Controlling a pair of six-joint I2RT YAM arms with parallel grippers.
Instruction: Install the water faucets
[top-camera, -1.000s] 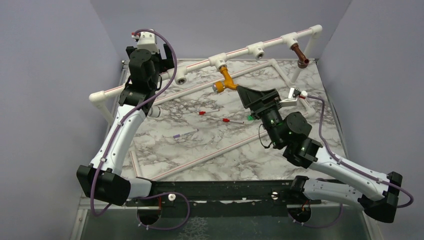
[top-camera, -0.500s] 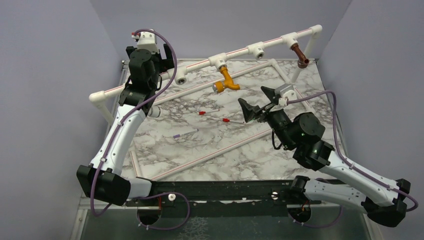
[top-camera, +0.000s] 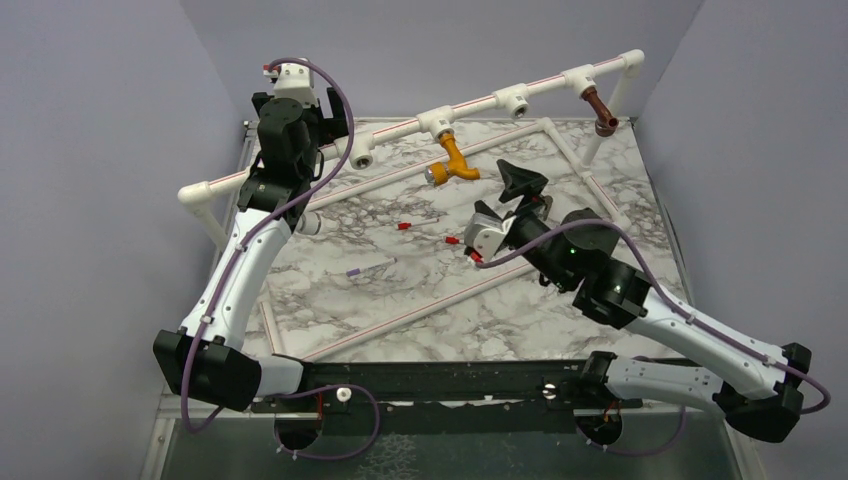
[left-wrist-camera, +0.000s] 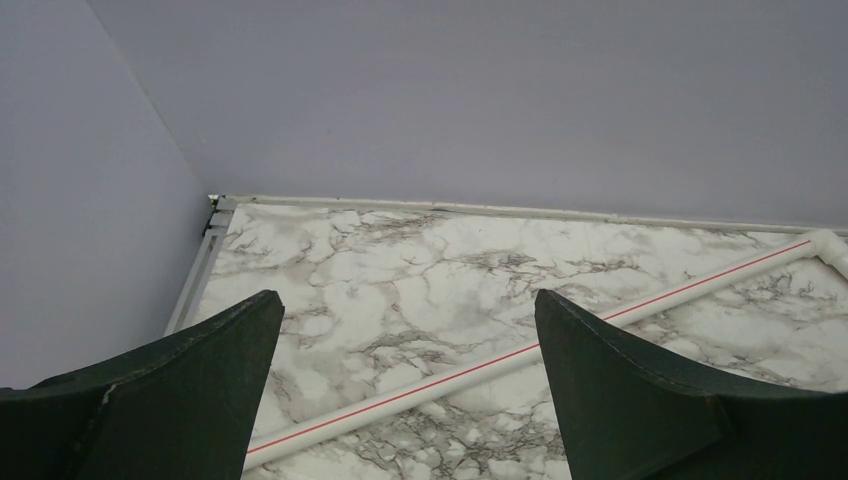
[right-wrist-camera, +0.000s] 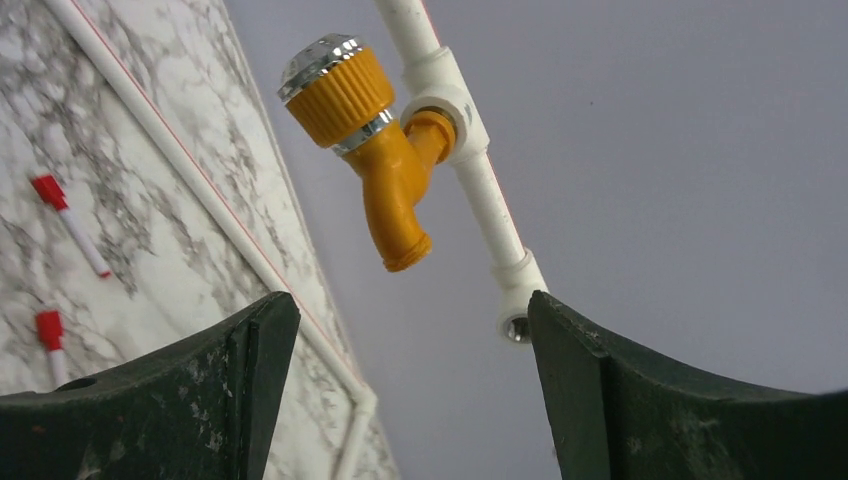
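The orange-yellow faucet (top-camera: 452, 160) with its silvery cap hangs screwed into a white tee (top-camera: 437, 122) on the raised pipe. In the right wrist view the faucet (right-wrist-camera: 388, 160) sits above and ahead of my open jaws, not touching them. The dark brown faucet (top-camera: 600, 110) hangs from the tee at the pipe's right end. My right gripper (top-camera: 522, 188) is open and empty, a short way right of the orange faucet; in its own view the right gripper (right-wrist-camera: 410, 330) holds nothing. My left gripper (left-wrist-camera: 410, 320) is open and empty over the back left of the table.
Two tees (top-camera: 362, 157) (top-camera: 516, 102) on the raised pipe have open sockets. A white pipe frame with red stripes (top-camera: 420, 310) lies on the marble table. Small red-capped pieces (top-camera: 404, 226) (top-camera: 452, 241) and a purple one (top-camera: 352, 271) lie mid-table. Walls enclose three sides.
My right gripper stayed near the orange faucet, rolled its wrist over and now points at it from a short distance. The left arm has not moved.
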